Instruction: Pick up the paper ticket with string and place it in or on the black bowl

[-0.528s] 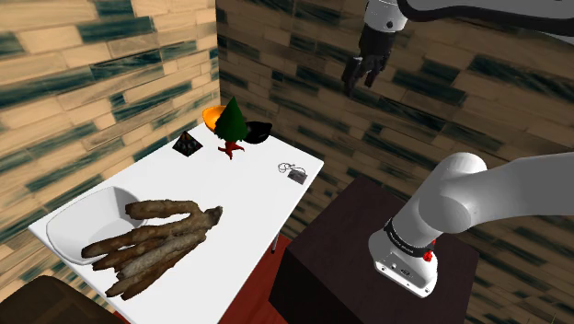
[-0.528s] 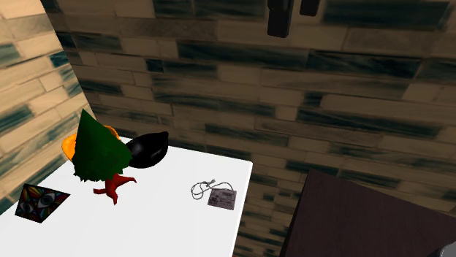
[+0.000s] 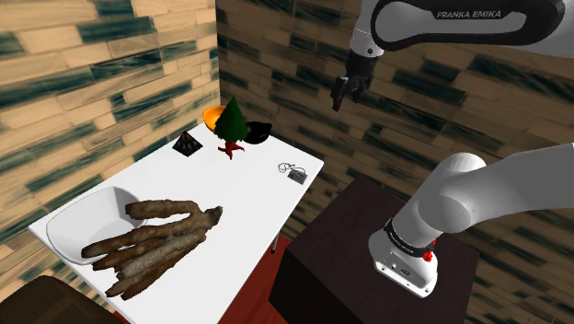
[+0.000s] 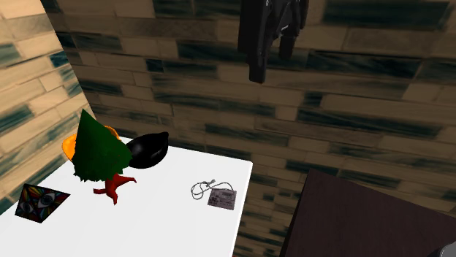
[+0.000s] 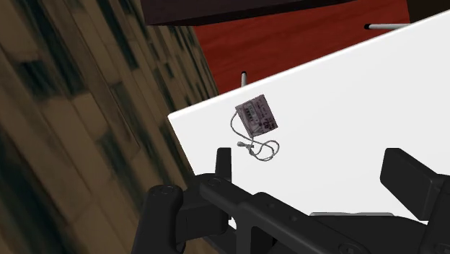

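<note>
We see the gripper [image 3: 339, 96] lower than before, above the table [image 3: 241, 198]. Its fingers stand apart, empty. The ticket [image 3: 294, 172] lies flat near the table edge, apart from the bowl [image 3: 258, 132].

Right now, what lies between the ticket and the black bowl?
Nothing: bare white table separates the ticket from the black bowl, plain in the second exterior view.
</note>
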